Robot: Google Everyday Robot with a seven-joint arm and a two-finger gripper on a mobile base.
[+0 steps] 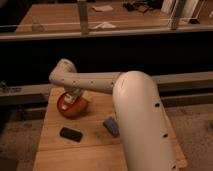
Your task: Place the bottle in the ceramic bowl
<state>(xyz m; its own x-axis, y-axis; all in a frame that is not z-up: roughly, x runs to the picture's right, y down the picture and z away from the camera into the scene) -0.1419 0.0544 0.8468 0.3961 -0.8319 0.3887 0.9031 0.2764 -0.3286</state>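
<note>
Though mostly hidden by its own wrist, gripper (75, 96) logged at left of centre, hanging directly over the ceramic bowl (76, 109). Whether spread or pinching: cannot tell.

Item 1, bottle (69, 99): small, slim, pale cylinder, smooth and probably light plastic. Seen as a whitish shape inside the bowl's rim, just under the gripper. Whether resting on the glaze or gripped: cannot tell.

Item 2, ceramic bowl: round, shallow, glossy orange inside, darker at the rim. Hard, slick, rigid. Sits on the upper left part of the table.

Item 3, wooden table (95, 152): pale planks, matt, flat.

Item 4, black flat oblong (71, 133): rounded corners, dull finish, lower left, apart from the bowl.

Item 5, blue block (111, 126): rectangular, matt, right of the bowl, partly behind the arm (100, 82).

Item 6, arm: smooth white casing, rounded and bulky, filling the lower right.

Risks, as judged:
- Round bottle on slick curved glaze: likely to roll or tip over the shallow rim if let go at an angle.
- Lift-off with the bottle caught: could drag it back out.
- Wrist pressed low or sideways: could nudge or tilt the bowl toward the table's left edge.
- Hard contact on ceramic: chipping possible.
</note>
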